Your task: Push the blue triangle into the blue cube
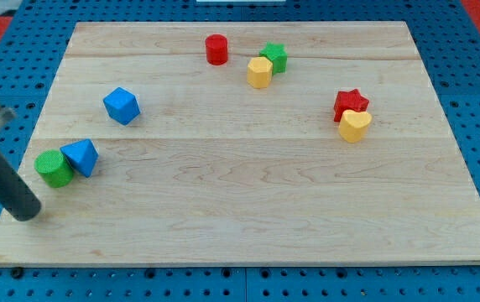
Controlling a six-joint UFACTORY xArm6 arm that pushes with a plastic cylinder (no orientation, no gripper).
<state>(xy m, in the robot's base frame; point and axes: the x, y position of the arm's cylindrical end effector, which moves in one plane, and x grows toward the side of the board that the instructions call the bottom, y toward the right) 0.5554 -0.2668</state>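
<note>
The blue triangle (81,157) lies near the board's left edge, touching a green cylinder (54,168) on its left. The blue cube (122,106) sits above and to the right of the triangle, a short gap apart. My tip (27,213) is the lower end of the dark rod at the view's far left. It rests on the board below and left of the green cylinder and the triangle, apart from both.
A red cylinder (216,49), a yellow block (259,72) and a green star (274,57) sit near the top middle. A red star (350,103) and a yellow heart (355,125) touch at the right. The wooden board (248,210) lies on blue pegboard.
</note>
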